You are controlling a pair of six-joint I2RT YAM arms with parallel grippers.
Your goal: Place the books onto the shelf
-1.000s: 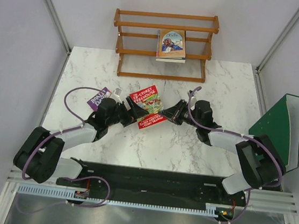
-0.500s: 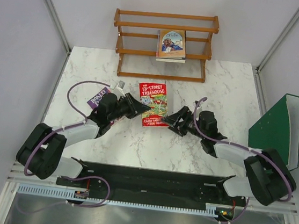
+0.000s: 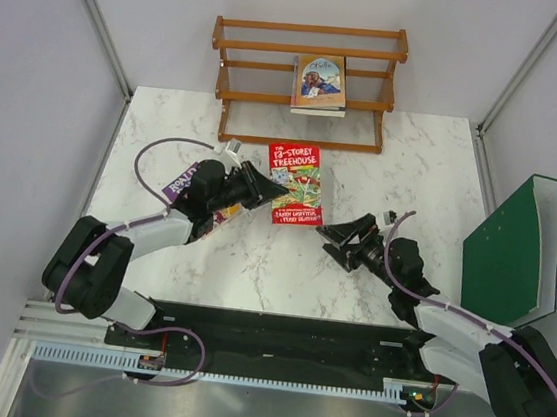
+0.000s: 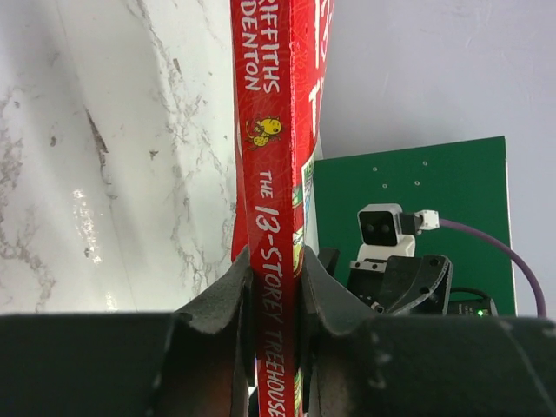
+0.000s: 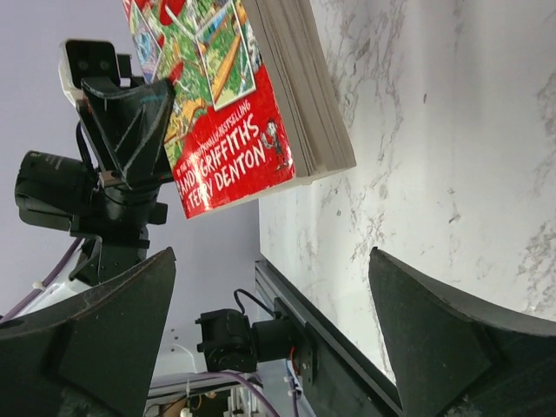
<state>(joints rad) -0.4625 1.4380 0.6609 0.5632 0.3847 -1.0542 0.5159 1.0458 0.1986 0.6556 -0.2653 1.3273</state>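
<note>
Left jaws clamp red book [image 3: 296, 183]; right jaws nearby, clear.

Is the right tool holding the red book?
No: the right tool stands wide open, clear of the red book, which the left tool pinches by its spine.

Bright, even light; soft shadows.

bench [image 3: 414, 164]: white marble, grey veins
shelf [image 3: 279, 24]: warm brown wood
cartoon book [image 3: 295, 184]: red, green cartoon panels (white lettering on the spine)
shelved book [image 3: 319, 80]: orange, blue oval
binder [image 3: 499, 259]: dark green
Roald Dahl book [image 3: 183, 182]: purple
</note>
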